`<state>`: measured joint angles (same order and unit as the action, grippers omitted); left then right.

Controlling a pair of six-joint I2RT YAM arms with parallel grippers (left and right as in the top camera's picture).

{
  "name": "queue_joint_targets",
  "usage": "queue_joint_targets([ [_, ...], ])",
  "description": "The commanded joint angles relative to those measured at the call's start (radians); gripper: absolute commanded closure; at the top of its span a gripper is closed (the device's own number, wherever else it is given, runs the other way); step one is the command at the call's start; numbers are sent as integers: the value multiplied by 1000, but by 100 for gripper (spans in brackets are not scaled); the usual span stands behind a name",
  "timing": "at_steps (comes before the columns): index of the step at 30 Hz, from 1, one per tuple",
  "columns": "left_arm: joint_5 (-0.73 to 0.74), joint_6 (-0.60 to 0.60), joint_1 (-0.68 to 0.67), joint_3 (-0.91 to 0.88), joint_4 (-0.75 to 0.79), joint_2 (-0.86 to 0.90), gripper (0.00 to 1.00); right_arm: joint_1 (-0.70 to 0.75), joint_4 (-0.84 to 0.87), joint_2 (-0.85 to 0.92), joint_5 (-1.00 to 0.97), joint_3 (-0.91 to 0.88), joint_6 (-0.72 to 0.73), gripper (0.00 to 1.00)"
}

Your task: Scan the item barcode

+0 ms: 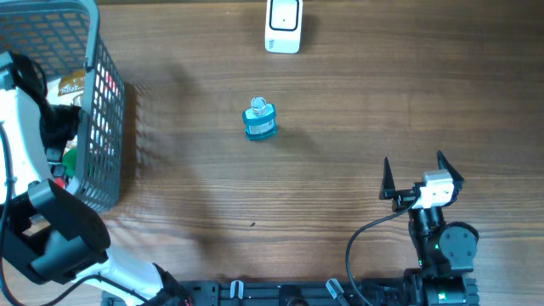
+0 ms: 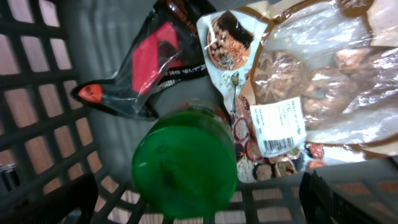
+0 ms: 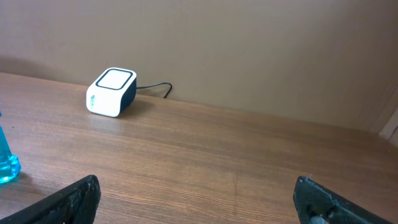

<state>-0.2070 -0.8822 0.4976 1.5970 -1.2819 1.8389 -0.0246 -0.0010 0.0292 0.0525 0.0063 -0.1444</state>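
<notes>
My left gripper (image 2: 200, 204) is open inside the grey mesh basket (image 1: 107, 102), its jaws spread on either side of a green round lid (image 2: 185, 163) just below it, not touching it. Beside the lid lie a clear food packet with a white barcode label (image 2: 281, 126) and a red-and-black packet (image 2: 146, 68). The white barcode scanner (image 1: 283, 24) sits at the table's far edge, also in the right wrist view (image 3: 112, 92). At the lower right my right gripper (image 1: 413, 161) rests open and empty over bare wood (image 3: 196, 193).
A small blue bottle (image 1: 259, 120) stands upright mid-table between basket and scanner, and it shows at the left edge of the right wrist view (image 3: 6, 162). The scanner's cable runs along the wall. The basket's walls close in around my left arm.
</notes>
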Motion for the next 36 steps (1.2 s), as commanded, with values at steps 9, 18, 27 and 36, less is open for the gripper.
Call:
queue_joint_targets([
  [9,5,-24,5,-176,109,8,0,-1,2,0,16,-1,-13,0],
  [18,5,-24,5,-290,207,7,2,-1,2,0,16,-1,-13,0],
  [27,5,-24,5,-290,228,7,40,-1,2,0,16,-1,-13,0],
  [36,6,-15,5,-261,212,4,38,-1,2,0,16,-1,-12,0],
])
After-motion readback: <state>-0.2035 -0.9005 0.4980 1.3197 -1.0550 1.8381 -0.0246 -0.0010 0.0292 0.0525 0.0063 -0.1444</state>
